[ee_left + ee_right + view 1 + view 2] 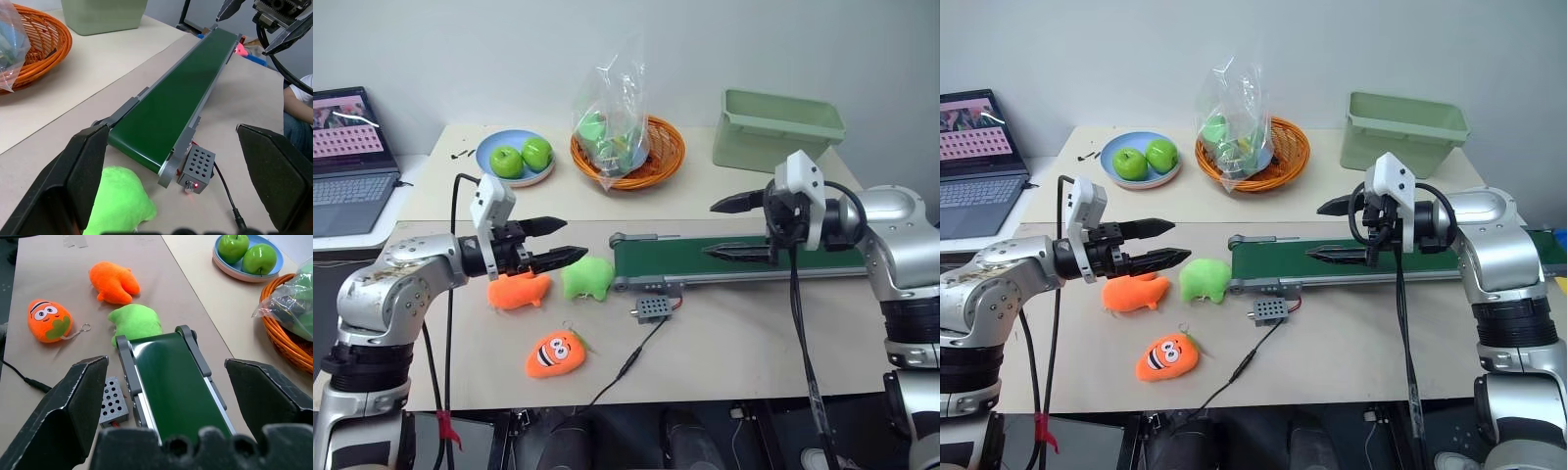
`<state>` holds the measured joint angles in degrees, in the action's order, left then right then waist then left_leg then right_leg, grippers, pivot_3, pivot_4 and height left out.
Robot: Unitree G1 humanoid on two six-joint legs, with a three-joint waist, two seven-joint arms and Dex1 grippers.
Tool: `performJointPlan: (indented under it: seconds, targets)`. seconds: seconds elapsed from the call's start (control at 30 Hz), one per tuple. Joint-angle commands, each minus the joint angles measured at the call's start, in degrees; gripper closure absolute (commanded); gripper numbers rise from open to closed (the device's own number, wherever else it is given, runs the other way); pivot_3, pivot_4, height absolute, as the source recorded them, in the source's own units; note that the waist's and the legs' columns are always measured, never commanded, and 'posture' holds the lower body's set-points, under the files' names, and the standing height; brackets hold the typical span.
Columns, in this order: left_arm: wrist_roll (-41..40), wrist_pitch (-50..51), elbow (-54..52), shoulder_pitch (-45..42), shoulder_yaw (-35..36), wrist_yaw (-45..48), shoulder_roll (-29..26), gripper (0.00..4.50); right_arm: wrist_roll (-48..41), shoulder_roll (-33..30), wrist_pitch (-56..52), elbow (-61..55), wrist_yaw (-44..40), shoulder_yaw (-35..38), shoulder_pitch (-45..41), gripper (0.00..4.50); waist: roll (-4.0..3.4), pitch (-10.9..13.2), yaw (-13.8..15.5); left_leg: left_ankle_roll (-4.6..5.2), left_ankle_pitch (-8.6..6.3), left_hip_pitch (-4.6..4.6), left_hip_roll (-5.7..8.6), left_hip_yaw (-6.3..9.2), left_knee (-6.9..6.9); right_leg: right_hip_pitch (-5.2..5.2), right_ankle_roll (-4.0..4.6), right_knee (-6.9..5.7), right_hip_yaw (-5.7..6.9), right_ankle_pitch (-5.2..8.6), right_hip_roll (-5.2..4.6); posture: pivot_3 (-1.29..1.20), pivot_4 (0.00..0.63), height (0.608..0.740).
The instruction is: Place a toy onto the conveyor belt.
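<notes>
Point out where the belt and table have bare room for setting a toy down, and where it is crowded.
The conveyor belt is bare along its green surface under the open right end effector. Bare table lies between the belt and the orange basket, and right of the control box. Crowded: the belt's left end, where the orange toy, green plush and carrot plush cluster by the open left end effector.

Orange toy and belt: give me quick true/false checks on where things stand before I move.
1. The orange toy lies on the table. True.
2. The conveyor belt carries a toy. False: it is bare.
3. The left gripper holds the toy. False: open, empty, above it.
4. The light-green plush lies by the belt's end. True.
5. The right gripper is open. True.
</notes>
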<state>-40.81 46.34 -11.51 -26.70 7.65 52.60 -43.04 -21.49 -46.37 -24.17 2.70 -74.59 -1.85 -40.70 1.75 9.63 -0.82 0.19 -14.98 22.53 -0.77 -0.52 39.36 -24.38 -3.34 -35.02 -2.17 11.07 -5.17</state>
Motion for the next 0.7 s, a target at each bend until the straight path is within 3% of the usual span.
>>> performJointPlan:
  seconds: [0.03,0.3,0.53,0.7]
  targets:
    - [-0.3,-1.4,0.0,0.6,2.5,0.0,-0.5,0.08,-0.4,0.1,1.1,-1.6,0.0,0.4,-0.9,0.00,0.00,0.0,0.0,0.00,0.00,0.00,0.00,0.00,0.00,0.00,0.00,0.00,0.00,0.00,0.00,0.00,0.150,0.740]
    - [-4.0,1.6,3.6,10.0,15.4,-4.7,0.0,0.08,0.5,1.6,2.1,0.4,-0.4,-1.1,-2.4,0.00,0.00,0.0,-0.5,0.00,0.00,-0.04,-0.03,-0.01,-0.05,-0.04,0.01,-0.01,-0.03,0.01,0.00,0.00,0.150,0.740]
    - [-7.0,3.2,14.2,13.1,28.1,-12.7,2.4,0.08,1.4,2.9,3.5,2.3,-0.9,-2.3,-3.4,0.00,0.00,0.0,-0.1,0.00,0.00,-0.11,-0.02,-0.02,-0.05,-0.01,0.02,0.02,-0.01,0.01,-0.01,0.00,0.150,0.740]
    - [-14.6,11.8,24.2,14.5,37.2,-18.6,5.4,0.08,2.2,3.5,4.7,4.0,-1.2,-3.3,-4.3,0.00,0.00,0.0,-0.2,-0.01,-0.01,-0.12,-0.02,-0.01,-0.07,0.00,0.02,-0.02,0.00,0.01,-0.04,0.00,0.150,0.740]
